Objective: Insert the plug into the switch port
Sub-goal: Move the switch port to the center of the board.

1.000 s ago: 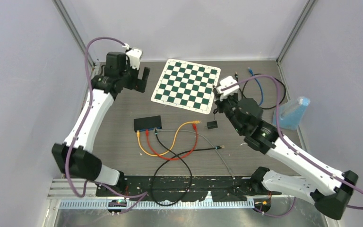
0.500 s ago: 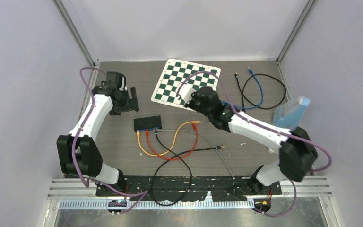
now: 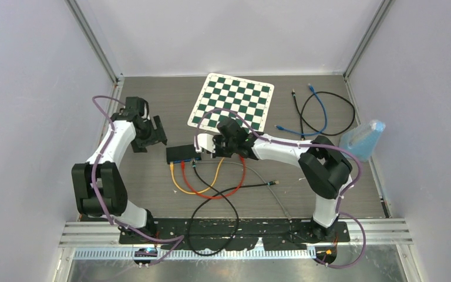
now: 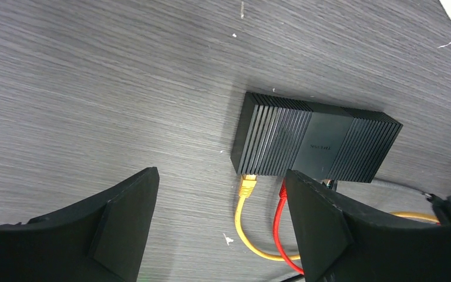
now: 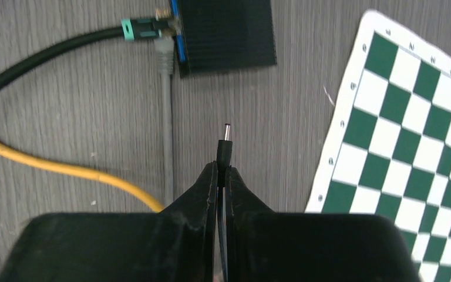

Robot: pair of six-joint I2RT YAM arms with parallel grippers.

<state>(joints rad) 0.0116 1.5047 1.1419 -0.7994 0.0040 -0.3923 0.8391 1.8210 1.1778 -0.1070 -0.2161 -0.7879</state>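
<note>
The black ribbed switch point(image 3: 183, 153) lies on the dark wood-grain table. My right gripper point(image 5: 222, 169) is shut on a thin black barrel plug point(image 5: 225, 147). Its metal tip points at the switch's end point(image 5: 226, 32) from a short gap away, touching nothing. In the top view the right gripper point(image 3: 211, 147) sits just right of the switch. My left gripper point(image 4: 220, 182) hangs open above the table, its fingers bracketing the switch's front-left corner point(image 4: 317, 138) without contact. From above, the left gripper point(image 3: 155, 136) is just left of the switch.
Yellow point(image 4: 247, 185) and red point(image 4: 282, 191) cables are plugged into the switch's front. A green-collared black cable point(image 5: 144, 27) and a grey cable point(image 5: 164, 59) are plugged in beside them. A checkerboard mat point(image 3: 232, 106) lies behind. Loose blue and black cables point(image 3: 317, 103) and a blue object point(image 3: 361, 140) sit far right.
The right arm swung from the right side of the table across to the switch. The left arm came forward and down beside the switch, its jaws narrowing a little.
</note>
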